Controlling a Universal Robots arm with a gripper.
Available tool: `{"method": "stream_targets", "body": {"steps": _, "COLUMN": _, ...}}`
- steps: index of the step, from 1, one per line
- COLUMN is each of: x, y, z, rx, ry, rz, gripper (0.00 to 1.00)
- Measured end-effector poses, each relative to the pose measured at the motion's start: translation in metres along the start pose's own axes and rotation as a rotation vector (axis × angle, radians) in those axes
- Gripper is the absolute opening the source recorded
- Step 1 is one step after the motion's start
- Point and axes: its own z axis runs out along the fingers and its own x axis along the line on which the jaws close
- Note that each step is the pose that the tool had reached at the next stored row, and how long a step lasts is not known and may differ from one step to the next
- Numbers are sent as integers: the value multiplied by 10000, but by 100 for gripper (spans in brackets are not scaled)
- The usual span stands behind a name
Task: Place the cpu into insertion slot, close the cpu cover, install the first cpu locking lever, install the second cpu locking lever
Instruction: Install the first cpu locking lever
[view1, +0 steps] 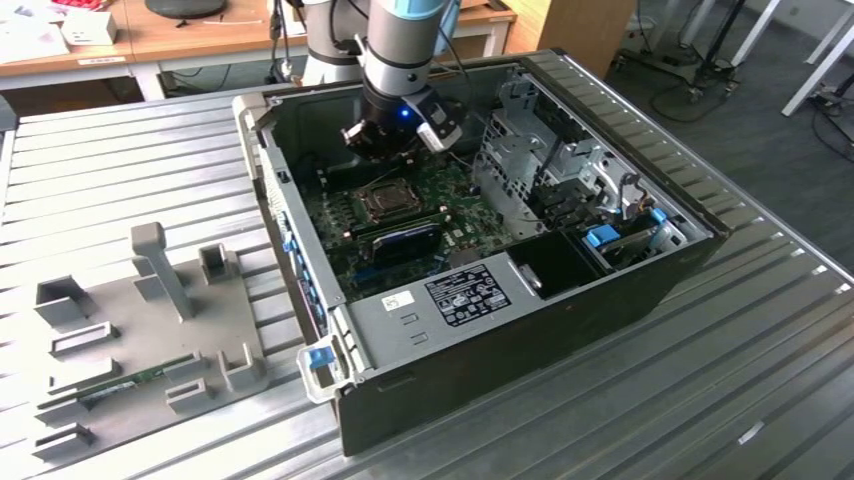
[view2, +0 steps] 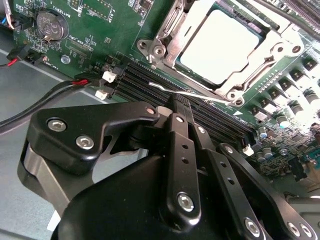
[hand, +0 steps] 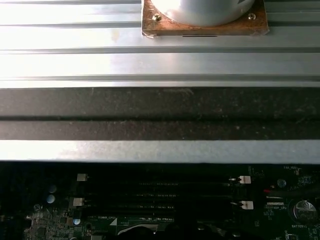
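- **Exterior view.** A robot arm reaches down into an open black and silver computer case (view1: 534, 330), which lies on its side on the ribbed aluminium bench (view1: 134, 170). The black end effector (view1: 400, 140) hangs just above the small dark square insertion slot with its silvery rim (view1: 368, 198), set in the green circuit board (view1: 447, 185). A grey fixture plate with upright holders (view1: 147, 330) lies well apart, at the exterior view's left.
- **Second wrist view.** The flat square cpu with its dull silver top (view2: 220, 42) sits in the slot. The thin silvery windowed cpu cover (view2: 169, 35) appears to lie flat around it. The end effector (view2: 179, 102) looks drawn shut with nothing in its grip. Its tip is just beside a thin silvery wire locking lever (view2: 192, 94), which runs between the socket and the long black memory slots (view2: 145, 80). Whether tip and lever touch cannot be told.
- **Step in hand, as a judgement.** Placing and covering look done, and lever work is in hand. It calls for a steady push on a slim wire without slipping onto the memory slots.
- **First wrist view.** This view takes in the bench ribs, the case's dark wall, the memory slots and a round silver coin cell (hand: 302, 210). Beyond them a brown plate (hand: 150, 25) carries a white round base.
- **Comparison.** The exterior view supplies the arm's overall placing in the case. The second wrist view supplies the seating of the cpu, cover and lever. The first wrist view supplies the case wall and the bench beyond it.
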Motion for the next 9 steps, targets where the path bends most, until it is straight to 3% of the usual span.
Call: {"method": "stream_targets", "body": {"steps": 9, "x": -26, "y": 3, "z": -8, "rx": -21, "ry": 1, "rz": 2, "gripper": 10}}
